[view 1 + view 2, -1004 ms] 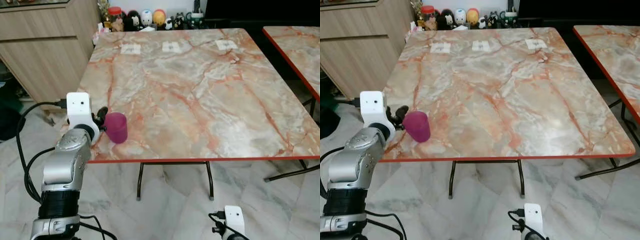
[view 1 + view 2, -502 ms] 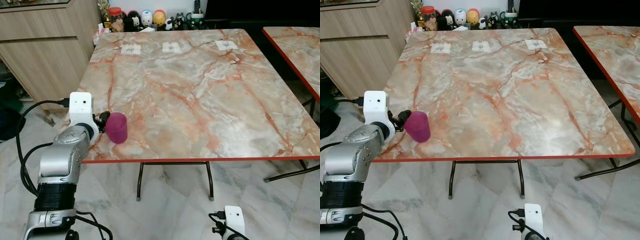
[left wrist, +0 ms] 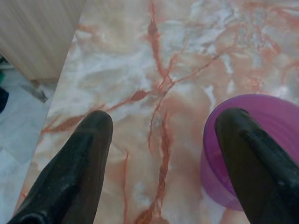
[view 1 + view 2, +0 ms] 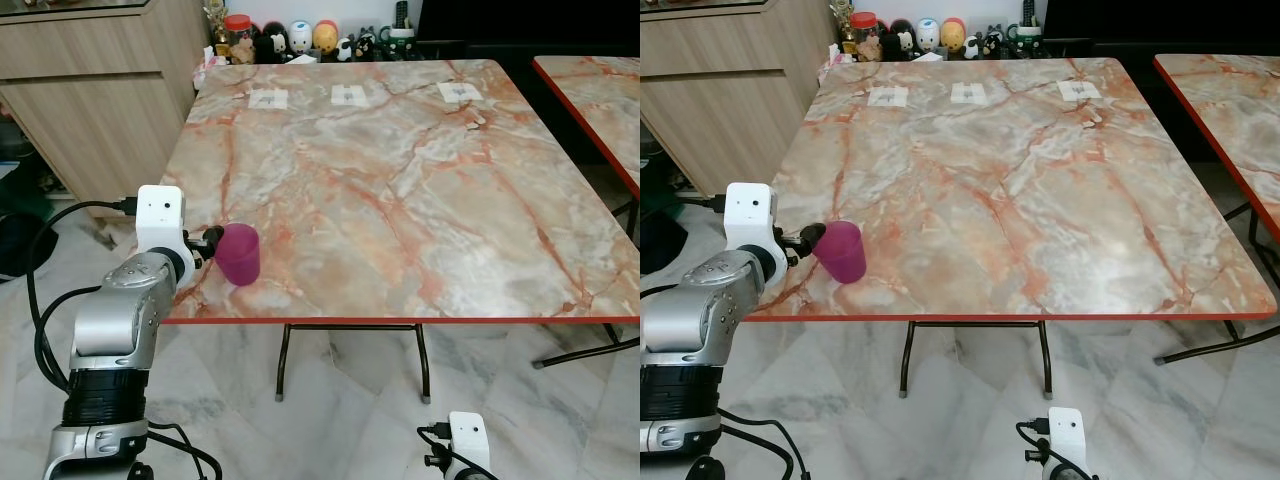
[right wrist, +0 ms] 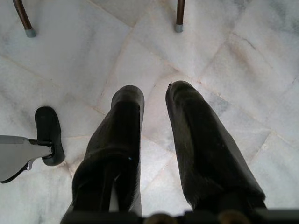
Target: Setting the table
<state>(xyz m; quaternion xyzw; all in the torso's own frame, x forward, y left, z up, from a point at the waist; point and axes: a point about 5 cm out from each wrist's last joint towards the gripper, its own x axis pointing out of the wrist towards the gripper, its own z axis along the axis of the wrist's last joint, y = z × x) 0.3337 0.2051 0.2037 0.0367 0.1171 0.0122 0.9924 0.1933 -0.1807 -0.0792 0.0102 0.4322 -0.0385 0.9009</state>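
Purple cup (image 4: 239,254) upright near the desk (image 4: 400,180) front edge.
Left hand (image 3: 161,135) spread open beside it, one finger over its rim; right hand (image 5: 154,100) slightly open above floor.

You see a purple cup (image 4: 842,251) upright near the marble table's (image 4: 1040,190) front left corner, your left gripper (image 4: 808,237) just beside it, figurines (image 4: 930,35) behind the far edge.

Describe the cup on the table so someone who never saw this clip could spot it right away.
Start at the big square marble-patterned table with the red edge. Go to its near corner on the robot's left, by the wooden cabinet. There stands a small translucent magenta plastic cup, upright, beside the open left pincer. It is the lone coloured thing on that table; the white paper cards lie at the far edge.
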